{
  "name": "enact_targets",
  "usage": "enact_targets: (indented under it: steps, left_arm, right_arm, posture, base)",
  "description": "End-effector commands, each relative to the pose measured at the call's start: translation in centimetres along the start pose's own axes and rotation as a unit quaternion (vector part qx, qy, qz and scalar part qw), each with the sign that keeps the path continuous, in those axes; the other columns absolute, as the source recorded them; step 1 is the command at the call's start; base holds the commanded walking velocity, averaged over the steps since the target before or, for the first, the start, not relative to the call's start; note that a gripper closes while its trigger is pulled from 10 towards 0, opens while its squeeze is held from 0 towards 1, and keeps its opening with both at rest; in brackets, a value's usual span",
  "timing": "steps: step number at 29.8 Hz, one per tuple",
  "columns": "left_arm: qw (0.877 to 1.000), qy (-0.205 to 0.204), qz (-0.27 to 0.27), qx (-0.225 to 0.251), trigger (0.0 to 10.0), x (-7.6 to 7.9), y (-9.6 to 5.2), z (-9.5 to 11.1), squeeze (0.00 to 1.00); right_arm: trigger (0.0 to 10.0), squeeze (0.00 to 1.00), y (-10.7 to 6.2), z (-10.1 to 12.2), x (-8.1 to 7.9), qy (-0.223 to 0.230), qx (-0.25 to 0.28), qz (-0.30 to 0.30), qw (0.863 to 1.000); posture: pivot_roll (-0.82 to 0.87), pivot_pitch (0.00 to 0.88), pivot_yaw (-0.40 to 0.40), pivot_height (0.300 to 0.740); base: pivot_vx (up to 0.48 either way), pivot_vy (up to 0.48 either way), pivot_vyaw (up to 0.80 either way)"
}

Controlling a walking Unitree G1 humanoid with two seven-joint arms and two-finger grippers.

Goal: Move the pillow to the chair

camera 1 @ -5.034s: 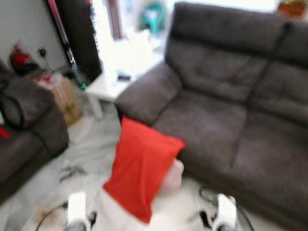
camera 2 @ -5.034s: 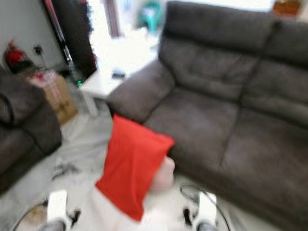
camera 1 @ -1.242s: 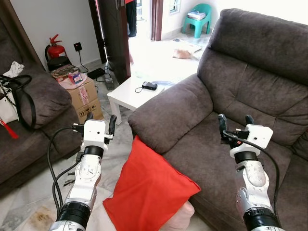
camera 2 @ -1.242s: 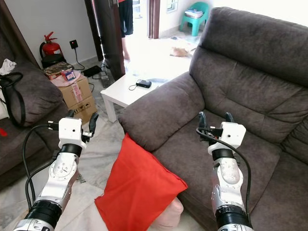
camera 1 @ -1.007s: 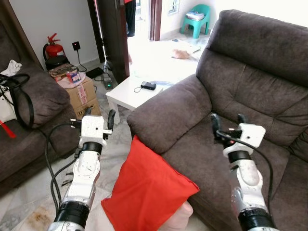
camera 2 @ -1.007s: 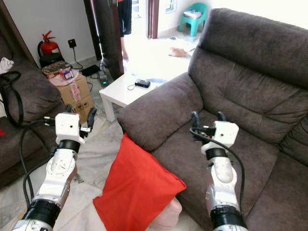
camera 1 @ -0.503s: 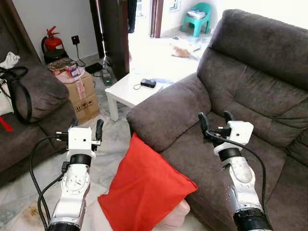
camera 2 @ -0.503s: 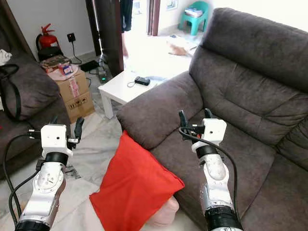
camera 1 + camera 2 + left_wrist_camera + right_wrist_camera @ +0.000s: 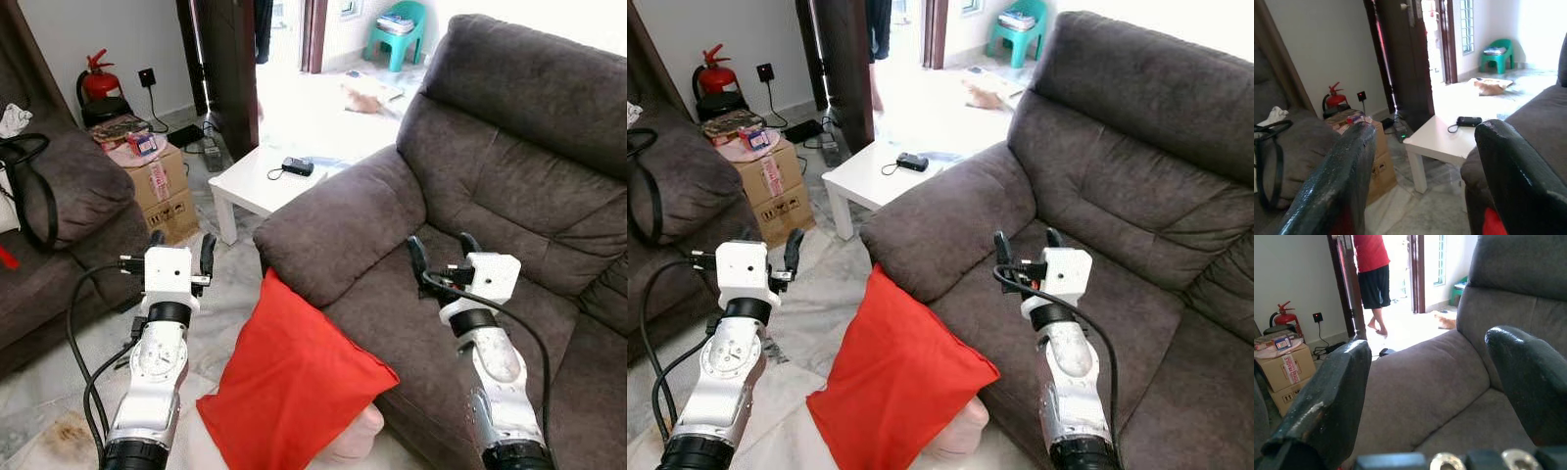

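1. Before us in the left eye view, we hold both silver arms raised with forearms reaching forward. Our left gripper (image 9: 180, 250) stands over the pale tiled floor (image 9: 230, 279) with its black fingers apart and empty. Our right gripper (image 9: 441, 253) hovers above the seat of the dark grey, suede-like sofa (image 9: 509, 176), fingers also spread and holding nothing. The red pillow (image 9: 294, 377), a smooth cloth square standing on one corner, leans against the sofa's front just below its rounded armrest, near us and between our two arms. It partly covers a pale pink cushion (image 9: 353, 448) on the floor.

2. Across the right eye view, a low white side table (image 9: 877, 171) stands just beyond and left of the armrest with a small black device (image 9: 913, 162) on it. A cardboard box (image 9: 759, 186) and a red fire extinguisher (image 9: 713, 69) sit further left.

3. Along the left wrist view, the glossy black fingers (image 9: 1342, 181) stand wide apart, framing the table and a green plastic chair (image 9: 1497, 55) far off to the right of the doorway.

4. Past the spread fingers (image 9: 1327, 406) of the right wrist view, a person (image 9: 1371, 274) in a red shirt and black shorts stands in the doorway beyond the armrest.
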State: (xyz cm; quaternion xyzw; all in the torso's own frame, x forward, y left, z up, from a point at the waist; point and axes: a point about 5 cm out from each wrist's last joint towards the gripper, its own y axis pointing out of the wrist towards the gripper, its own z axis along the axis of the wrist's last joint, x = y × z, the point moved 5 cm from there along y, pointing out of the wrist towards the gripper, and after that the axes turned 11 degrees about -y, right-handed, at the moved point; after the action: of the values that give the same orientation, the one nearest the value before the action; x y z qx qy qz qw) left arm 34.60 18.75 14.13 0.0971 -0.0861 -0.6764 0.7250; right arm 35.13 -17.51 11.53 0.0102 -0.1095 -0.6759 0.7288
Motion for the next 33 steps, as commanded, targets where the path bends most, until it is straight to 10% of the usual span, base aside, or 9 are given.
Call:
enact_targets:
  steps: [1,33]
  left_arm:
    - [1.000,-0.004,-0.007,0.000,10.0,0.52,-0.10,0.23,0.00]
    - [1.000,-0.012,-0.005,-0.003,10.0,0.70,-0.34,0.37,0.00]
  right_arm:
    - [10.0,0.00,0.06,0.52,0.01,-0.004,0.005,0.001,1.000]
    - [10.0,0.00,0.09,0.62,-0.76,0.002,-0.009,0.026,1.000]
  posture:
    - [0.00,0.073,-0.060,0.740]
    - [0.00,0.066,-0.074,0.694]
  base:
    - [0.000,0.000,0.00]
    - [0.000,0.000,0.00]
